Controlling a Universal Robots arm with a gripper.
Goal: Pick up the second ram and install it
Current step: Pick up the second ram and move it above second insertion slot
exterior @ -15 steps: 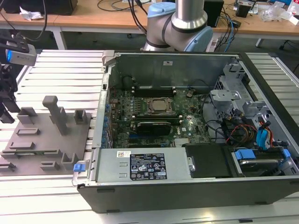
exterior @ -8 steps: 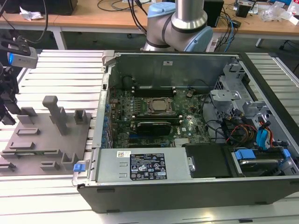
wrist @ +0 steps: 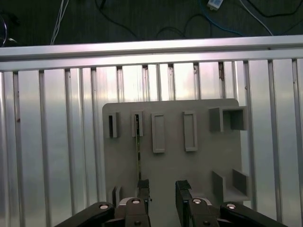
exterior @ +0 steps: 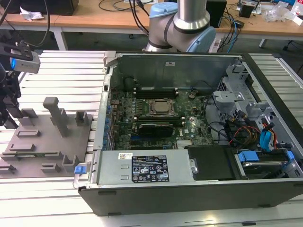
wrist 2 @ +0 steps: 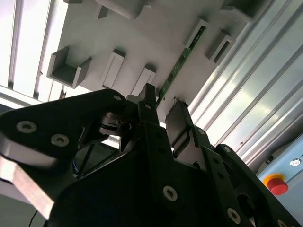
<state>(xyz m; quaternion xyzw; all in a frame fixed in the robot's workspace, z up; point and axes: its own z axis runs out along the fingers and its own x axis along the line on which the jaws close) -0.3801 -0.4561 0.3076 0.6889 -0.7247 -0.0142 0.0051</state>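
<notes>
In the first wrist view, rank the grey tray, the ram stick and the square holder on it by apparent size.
1. Grey tray, largest.
2. Square holder, next by area.
3. Ram stick, smallest: edge-on, longer than the holder but far thinner.

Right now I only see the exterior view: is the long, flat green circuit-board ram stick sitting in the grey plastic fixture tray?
Observer: Yes. In the first wrist view the green ram stick stands on edge on the grey fixture tray.
Operator: Open or shut over it?
Observer: The gripper is open, with nothing between its fingers. In the second wrist view the stick's near end lines up with one finger, not the gap.
</notes>
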